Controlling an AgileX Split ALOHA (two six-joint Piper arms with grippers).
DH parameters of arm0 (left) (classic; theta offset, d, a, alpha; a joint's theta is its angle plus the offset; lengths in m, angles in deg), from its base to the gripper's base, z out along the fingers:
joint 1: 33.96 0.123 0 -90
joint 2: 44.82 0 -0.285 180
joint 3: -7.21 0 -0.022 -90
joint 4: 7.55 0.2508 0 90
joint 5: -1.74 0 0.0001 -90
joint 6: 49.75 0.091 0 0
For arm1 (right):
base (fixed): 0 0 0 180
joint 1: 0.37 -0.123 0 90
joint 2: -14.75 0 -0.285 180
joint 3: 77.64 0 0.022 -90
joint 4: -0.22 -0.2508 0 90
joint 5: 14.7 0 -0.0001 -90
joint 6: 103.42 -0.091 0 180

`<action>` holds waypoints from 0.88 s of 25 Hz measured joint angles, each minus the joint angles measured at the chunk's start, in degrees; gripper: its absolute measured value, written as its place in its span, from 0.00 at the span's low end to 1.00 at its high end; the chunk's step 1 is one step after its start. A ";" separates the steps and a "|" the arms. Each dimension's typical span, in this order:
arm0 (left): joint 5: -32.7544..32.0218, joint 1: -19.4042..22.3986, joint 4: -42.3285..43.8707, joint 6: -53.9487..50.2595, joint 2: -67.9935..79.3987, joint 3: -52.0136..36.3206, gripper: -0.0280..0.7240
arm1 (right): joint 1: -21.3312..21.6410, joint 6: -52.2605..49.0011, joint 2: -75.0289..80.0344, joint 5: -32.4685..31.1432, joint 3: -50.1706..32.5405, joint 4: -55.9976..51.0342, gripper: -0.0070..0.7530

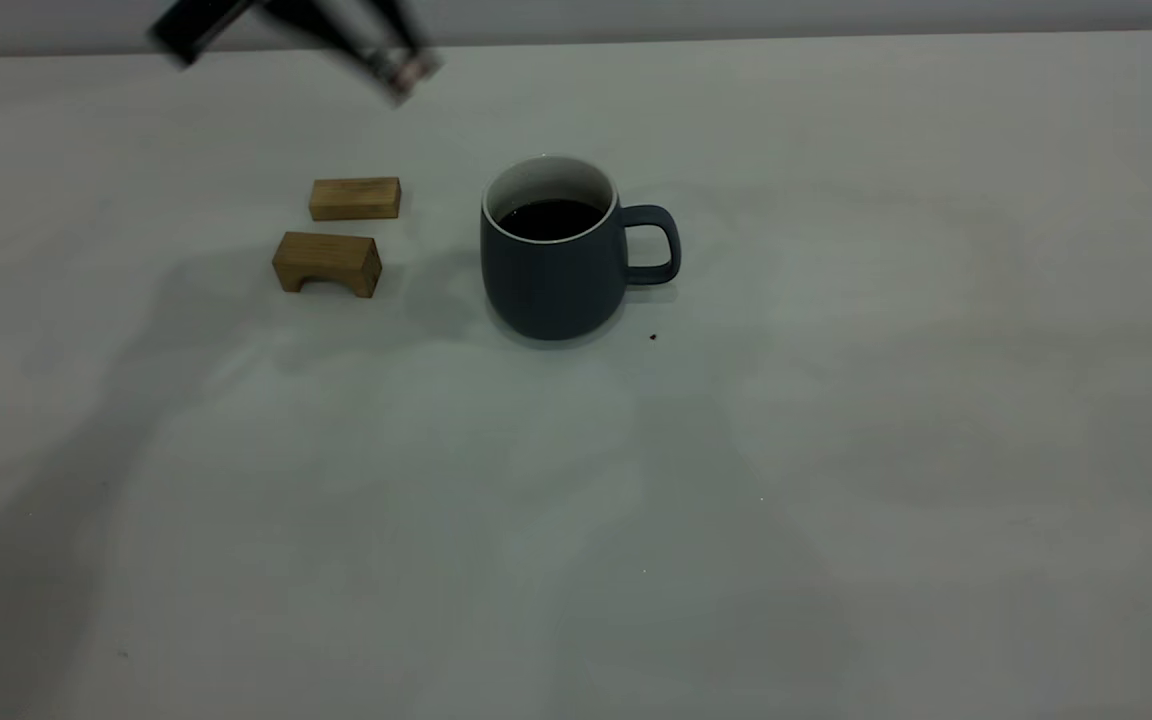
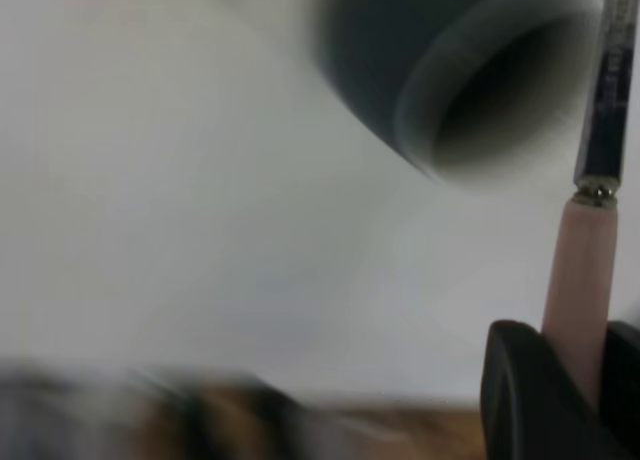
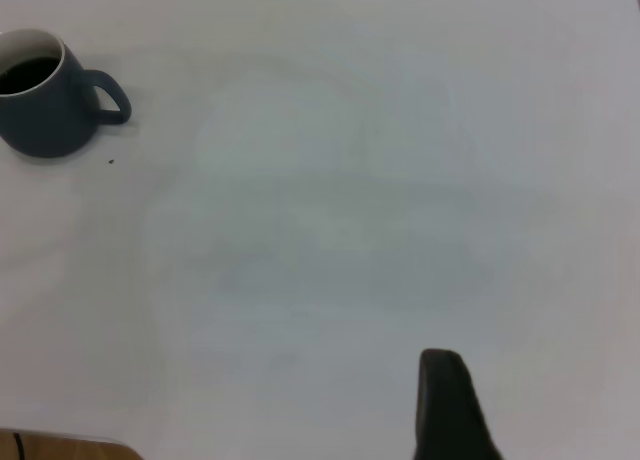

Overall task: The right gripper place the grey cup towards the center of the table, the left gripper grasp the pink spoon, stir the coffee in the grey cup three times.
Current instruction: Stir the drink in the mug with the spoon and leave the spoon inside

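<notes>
The grey cup (image 1: 554, 260) stands upright near the middle of the table (image 1: 836, 450), its handle pointing right and dark coffee (image 1: 550, 218) inside. My left gripper (image 2: 578, 345) is shut on the pink spoon (image 2: 582, 270), whose metal neck points toward the cup (image 2: 450, 70). In the exterior view the left arm (image 1: 376, 45) hovers, blurred, above and behind-left of the cup. My right gripper (image 3: 570, 410) hangs over bare table far to the cup's (image 3: 45, 105) right. Only one of its fingertips (image 3: 443, 380) shows, with nothing beside it.
Two brown wooden blocks lie left of the cup: a flat one (image 1: 355, 198) and an arched one (image 1: 327, 263) in front of it. A tiny dark speck (image 1: 652, 337) sits just right of the cup's base.
</notes>
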 joint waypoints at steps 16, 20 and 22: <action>-1.72 0.00 -30.93 -36.45 0.53 0.07 0.26 | 0.00 0.00 0.00 0.00 0.00 -0.05 0.66; -1.34 0.00 -30.88 -45.82 1.49 0.07 0.26 | 0.00 0.00 0.00 0.00 0.00 -0.05 0.66; -0.78 0.00 -30.83 -46.98 2.10 0.07 0.26 | 0.00 0.00 0.00 0.00 0.00 -0.05 0.66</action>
